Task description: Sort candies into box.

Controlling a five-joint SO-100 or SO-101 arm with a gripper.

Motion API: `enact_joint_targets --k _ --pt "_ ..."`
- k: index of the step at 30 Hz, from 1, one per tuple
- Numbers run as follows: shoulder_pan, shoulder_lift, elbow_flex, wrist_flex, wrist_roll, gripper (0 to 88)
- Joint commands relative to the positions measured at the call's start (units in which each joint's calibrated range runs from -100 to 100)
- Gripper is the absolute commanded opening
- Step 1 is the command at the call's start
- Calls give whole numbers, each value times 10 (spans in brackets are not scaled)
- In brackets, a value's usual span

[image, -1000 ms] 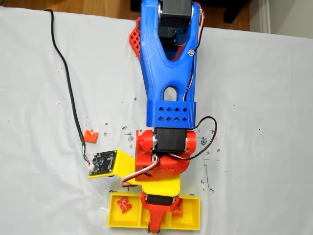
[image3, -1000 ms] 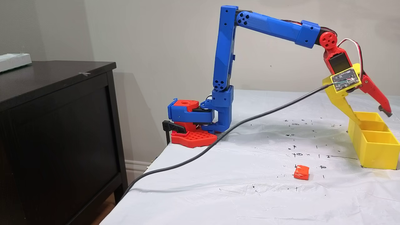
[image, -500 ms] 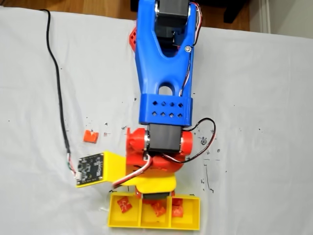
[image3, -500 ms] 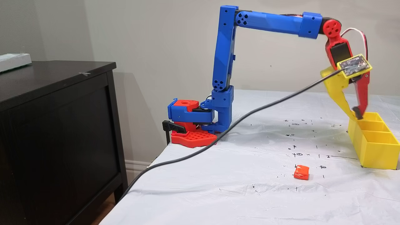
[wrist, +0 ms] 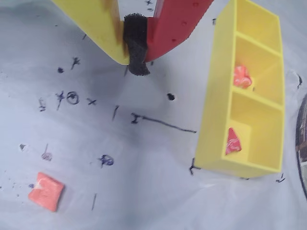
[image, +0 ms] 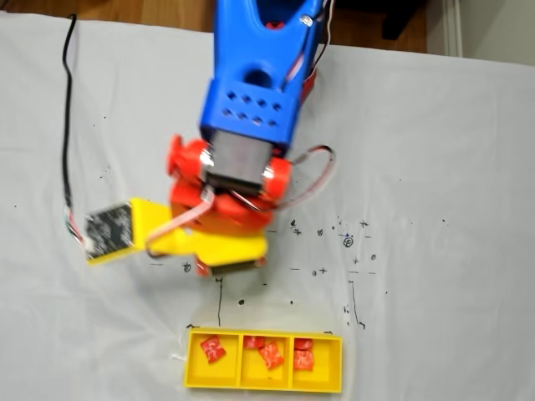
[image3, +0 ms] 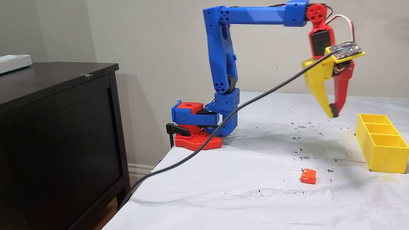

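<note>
The yellow box (image: pixel 263 385) sits at the near edge of the white table cover (image: pixel 435 167) in the fixed view from above, its three compartments in a row. The left compartment holds one red candy (image: pixel 212 348), the middle one holds a candy (image: pixel 271 355) with another (image: pixel 254 342) beside it, and the right one holds two more (image: pixel 303 360) close together. In the wrist view the box (wrist: pixel 218 96) stands to the right, with a candy (wrist: pixel 232 142) in the nearest compartment and an orange-red one (wrist: pixel 242 76) in the middle; the far compartment's floor is partly hidden there. One orange candy (image3: pixel 308 176) lies loose on the cover in the side fixed view, well apart from the box (image3: pixel 381 153) and towards the front edge of the table; the wrist view shows it (wrist: pixel 46 191) at the lower left among black pen marks. The gripper (image3: pixel 333 112) hangs above the cover, off the surface and clear of the box, pointing down. Its yellow and red fingers meet at the black-padded tips, with nothing between them, as the wrist view (wrist: pixel 135 50) also shows. A black cable (image3: pixel 223 123) runs from the small circuit board (image3: pixel 344 49) on the gripper down across the table and over its edge. The blue arm (image3: pixel 223 64) rises from a red and blue base (image3: pixel 195 131) clamped at the table's edge, beside a dark cabinet (image3: pixel 57 127).
</note>
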Motion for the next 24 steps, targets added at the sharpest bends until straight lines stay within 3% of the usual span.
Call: enact_joint_targets --k 1,19,24 --pt "60 -67 64 -41 38 1" --pt "170 -28 131 -92 69 10" --pt "172 -6 114 -104 63 68"
